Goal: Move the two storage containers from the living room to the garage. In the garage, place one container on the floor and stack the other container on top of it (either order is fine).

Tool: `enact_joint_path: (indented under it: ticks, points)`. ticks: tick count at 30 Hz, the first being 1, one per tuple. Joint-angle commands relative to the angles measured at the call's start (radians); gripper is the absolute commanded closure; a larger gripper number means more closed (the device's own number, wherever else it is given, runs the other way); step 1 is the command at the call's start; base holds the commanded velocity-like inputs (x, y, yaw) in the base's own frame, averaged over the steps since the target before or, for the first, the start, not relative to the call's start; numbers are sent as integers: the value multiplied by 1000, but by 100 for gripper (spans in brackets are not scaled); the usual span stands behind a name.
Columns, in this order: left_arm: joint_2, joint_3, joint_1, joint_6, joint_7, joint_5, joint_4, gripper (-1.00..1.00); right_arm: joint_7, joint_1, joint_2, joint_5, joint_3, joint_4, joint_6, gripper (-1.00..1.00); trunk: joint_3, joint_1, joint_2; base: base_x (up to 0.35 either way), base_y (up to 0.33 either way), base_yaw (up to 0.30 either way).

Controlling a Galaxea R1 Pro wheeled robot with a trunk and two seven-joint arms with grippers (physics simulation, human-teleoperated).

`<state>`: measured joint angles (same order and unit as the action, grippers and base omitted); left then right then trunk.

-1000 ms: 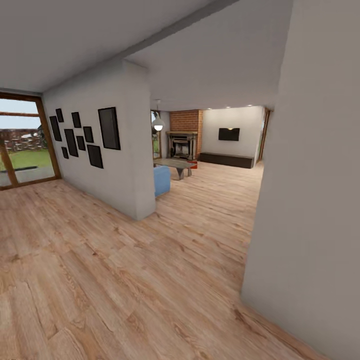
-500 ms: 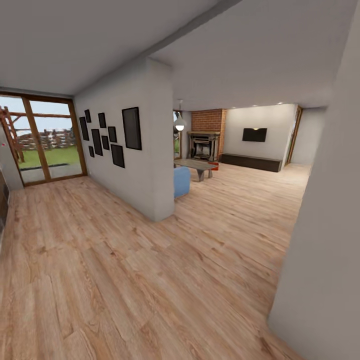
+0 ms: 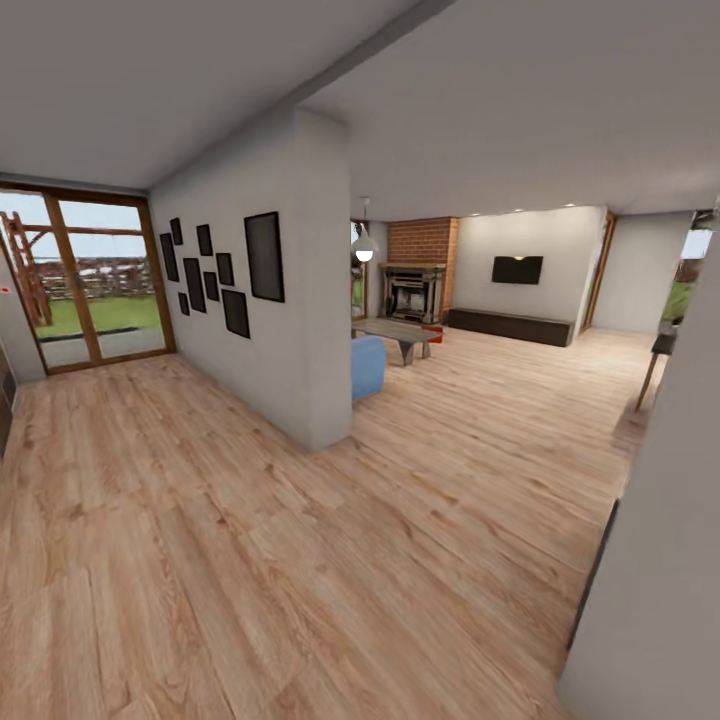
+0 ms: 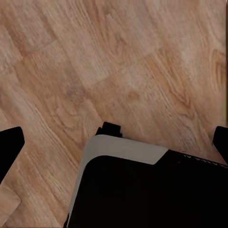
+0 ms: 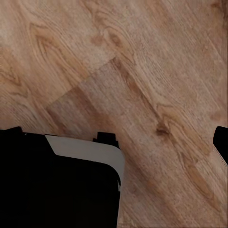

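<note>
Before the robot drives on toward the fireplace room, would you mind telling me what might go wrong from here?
1. The grey wall stands close on the right; turning that way too early could scrape the base or right arm against it.
2. The partition corner and blue seat narrow the way ahead on the left.
3. The low table stands before the fireplace, so it could block the approach there.
</note>
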<state>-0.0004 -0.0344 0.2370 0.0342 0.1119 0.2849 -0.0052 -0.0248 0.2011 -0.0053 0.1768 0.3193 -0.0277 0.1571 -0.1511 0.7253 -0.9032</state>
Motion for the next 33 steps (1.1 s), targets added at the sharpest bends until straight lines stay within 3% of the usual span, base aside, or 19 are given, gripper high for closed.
enact_joint_path:
  ticks: [1, 23, 33]
  points:
    - [0, -4, 1, 3, 2, 7, 1, -100, 0, 1, 0, 9, 9, -3, 6, -100, -1, 1, -1, 325, 0, 0]
    - [-3, -5, 1, 4, 2, 5, 1, -100, -6, 1, 2, 10, 4, -3, 13, -100, -1, 1, -1, 325, 0, -2]
    - [-3, -5, 1, 5, 2, 4, 1, -100, 0, 1, 5, 7, 6, -3, 10, -100, -1, 1, -1, 325, 0, -212]
